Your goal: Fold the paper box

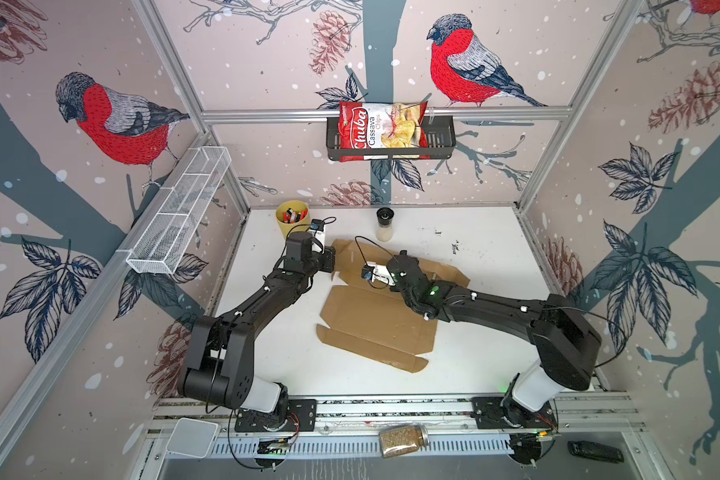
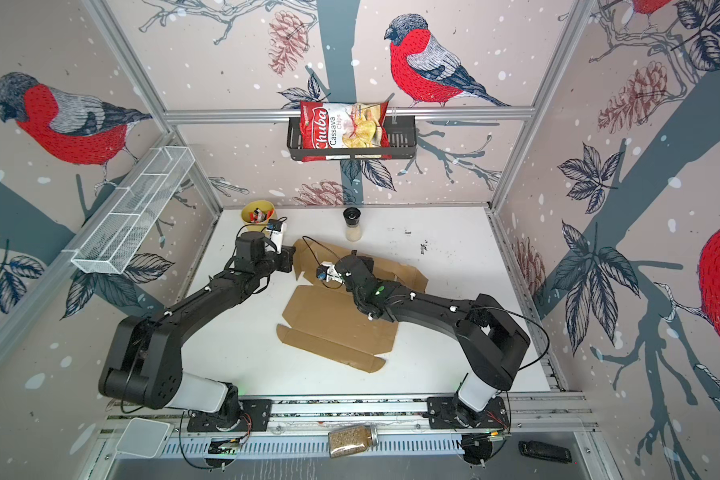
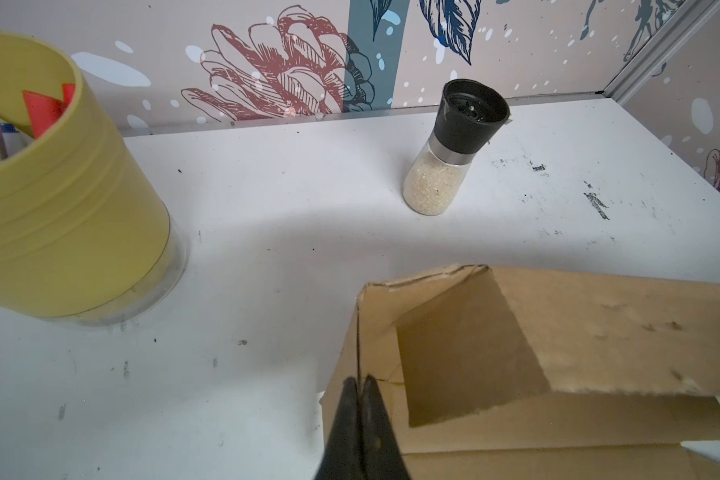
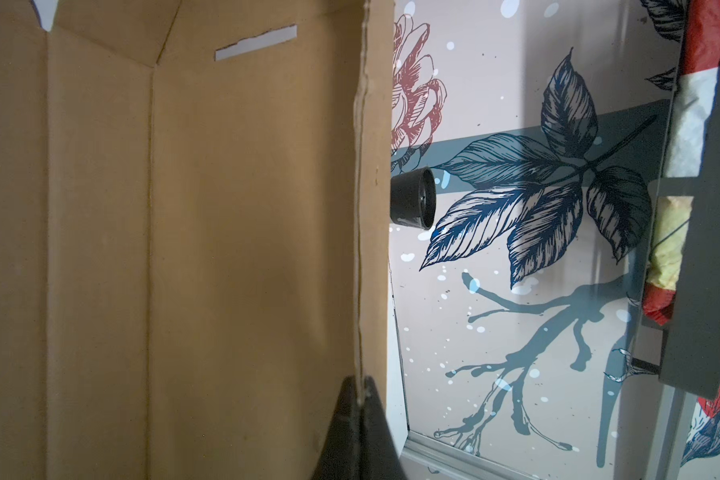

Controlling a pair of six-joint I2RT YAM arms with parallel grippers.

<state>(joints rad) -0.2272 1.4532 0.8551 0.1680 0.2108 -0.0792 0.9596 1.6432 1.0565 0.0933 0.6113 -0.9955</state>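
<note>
I have the box (image 1: 375, 320) mid-table. Its near panel lies flat on the table (image 1: 495, 353) and its far part is lifted into walls.

My left gripper (image 3: 361, 388) is pinched tight on the edge of the far-left flap. I judge this props the side wall up at that corner. My right gripper (image 4: 360, 386) is clamped on the thin edge of an upright panel further right, which I take to be steadying the far wall while the corner is worked. Gripping edges rather than faces leaves the creases free to hinge.

Count: one box and two grippers, both biting cardboard. There is one cup (image 1: 292, 218) at far left and one grinder (image 1: 384, 224) at far centre, both near the box but apart from it. One chips bag (image 1: 381, 131) sits on the back wall and one jar (image 1: 403, 439) on the near rail.
</note>
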